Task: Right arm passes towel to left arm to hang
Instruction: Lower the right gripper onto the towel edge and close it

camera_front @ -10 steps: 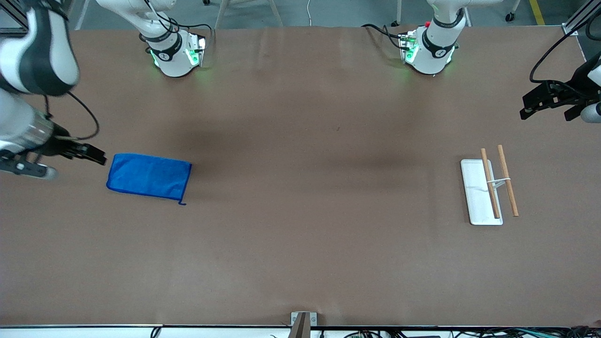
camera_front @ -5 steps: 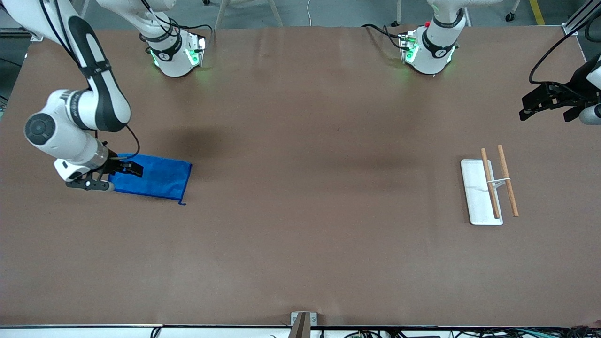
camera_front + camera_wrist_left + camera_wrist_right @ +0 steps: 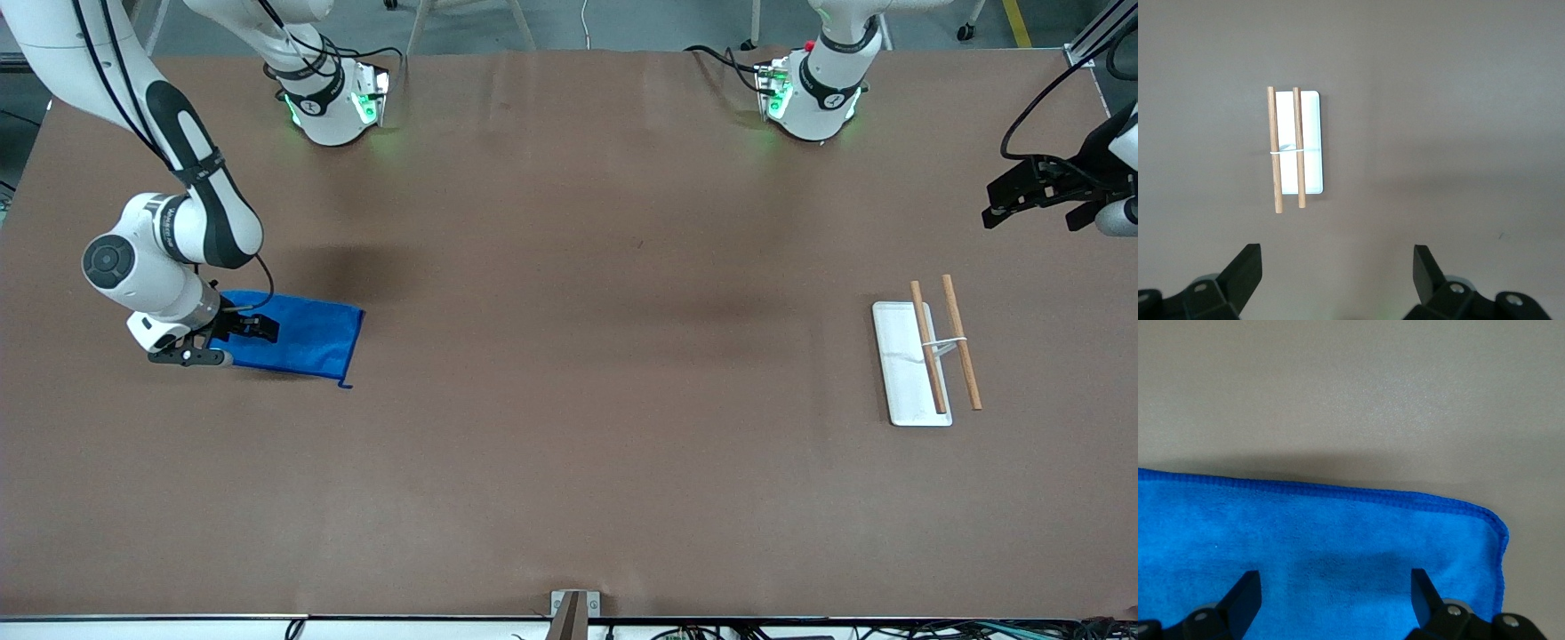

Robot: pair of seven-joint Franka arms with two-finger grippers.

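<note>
The blue towel [image 3: 302, 336] lies flat on the brown table at the right arm's end. My right gripper [image 3: 252, 329] is open just above the towel's end toward the table edge, its fingers spread over the cloth. In the right wrist view the towel [image 3: 1318, 553] fills the space between the open fingers [image 3: 1245, 590], and its hemmed corner shows. My left gripper [image 3: 1031, 191] is open and empty, held high at the left arm's end, over the table near the rack. The rack also shows in the left wrist view [image 3: 1310, 143].
A white rack base [image 3: 902, 364] with two wooden rods [image 3: 960, 342] stands at the left arm's end of the table. The brown table top [image 3: 605, 356] stretches between towel and rack. A small bracket [image 3: 569, 609] sits at the table's near edge.
My right arm has swung in from the table's end and come down over the towel's end. The left arm has not moved. The towel has not moved.
</note>
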